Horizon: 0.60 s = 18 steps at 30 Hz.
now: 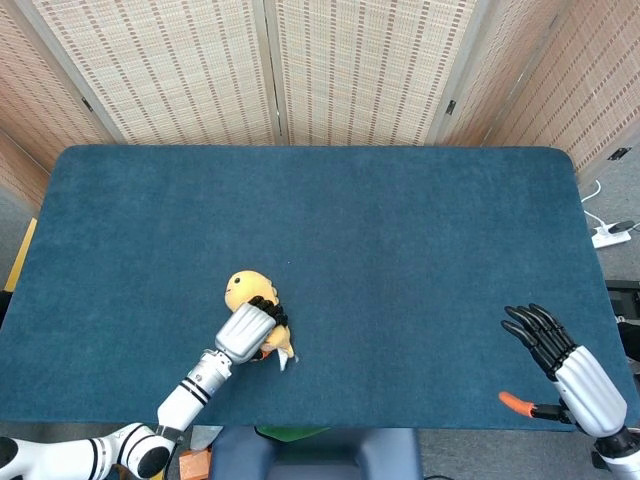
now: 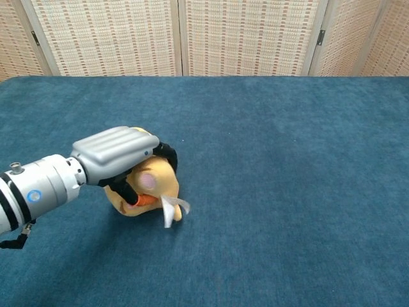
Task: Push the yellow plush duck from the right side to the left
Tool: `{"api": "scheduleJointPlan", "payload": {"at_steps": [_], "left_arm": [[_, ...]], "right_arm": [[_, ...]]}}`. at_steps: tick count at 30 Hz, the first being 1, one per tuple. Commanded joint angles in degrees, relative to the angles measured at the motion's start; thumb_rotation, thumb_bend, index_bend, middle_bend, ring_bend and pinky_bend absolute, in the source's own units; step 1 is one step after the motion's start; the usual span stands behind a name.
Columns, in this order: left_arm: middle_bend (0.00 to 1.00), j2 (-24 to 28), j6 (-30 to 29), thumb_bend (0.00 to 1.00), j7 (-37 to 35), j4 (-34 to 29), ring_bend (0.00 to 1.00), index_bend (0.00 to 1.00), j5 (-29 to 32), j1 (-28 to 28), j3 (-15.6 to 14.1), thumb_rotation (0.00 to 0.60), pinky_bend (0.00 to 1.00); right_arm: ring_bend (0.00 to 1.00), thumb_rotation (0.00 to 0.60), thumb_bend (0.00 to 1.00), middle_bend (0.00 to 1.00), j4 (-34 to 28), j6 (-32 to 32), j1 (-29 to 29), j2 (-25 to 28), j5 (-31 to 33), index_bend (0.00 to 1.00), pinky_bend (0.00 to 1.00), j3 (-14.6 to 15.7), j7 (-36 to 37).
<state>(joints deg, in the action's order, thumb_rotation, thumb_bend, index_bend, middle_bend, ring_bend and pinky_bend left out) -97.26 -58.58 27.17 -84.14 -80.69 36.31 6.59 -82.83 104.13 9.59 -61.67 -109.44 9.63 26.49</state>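
Observation:
The yellow plush duck (image 1: 238,288) lies on the blue table (image 1: 380,230), left of the middle and near the front edge. My left hand (image 1: 246,330) lies over the duck's body, fingers curled round its right side and the orange-tipped thumb against it. In the chest view the left hand (image 2: 114,153) covers most of the duck (image 2: 155,187), whose white tag (image 2: 170,209) sticks out below. My right hand (image 1: 568,365) hovers at the table's front right corner, fingers spread, holding nothing, far from the duck.
Woven folding screens (image 1: 330,70) stand behind the table's far edge. A white power strip (image 1: 610,235) lies on the floor past the right edge. Bare blue cloth (image 2: 287,166) stretches to the right of the duck.

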Motion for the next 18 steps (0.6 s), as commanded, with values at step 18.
{"api": "scheduleJointPlan", "payload": {"at_steps": [18], "left_arm": [[0.82, 11.1, -32.7, 0.7, -19.7, 11.5, 0.8, 0.75, -18.1, -16.6, -10.9, 0.6, 1.0]], "right_arm": [[0.0, 0.6, 0.0, 0.0, -4.3, -7.6, 0.2, -1.1, -0.7, 0.0, 0.0, -0.1, -6.4]]}}
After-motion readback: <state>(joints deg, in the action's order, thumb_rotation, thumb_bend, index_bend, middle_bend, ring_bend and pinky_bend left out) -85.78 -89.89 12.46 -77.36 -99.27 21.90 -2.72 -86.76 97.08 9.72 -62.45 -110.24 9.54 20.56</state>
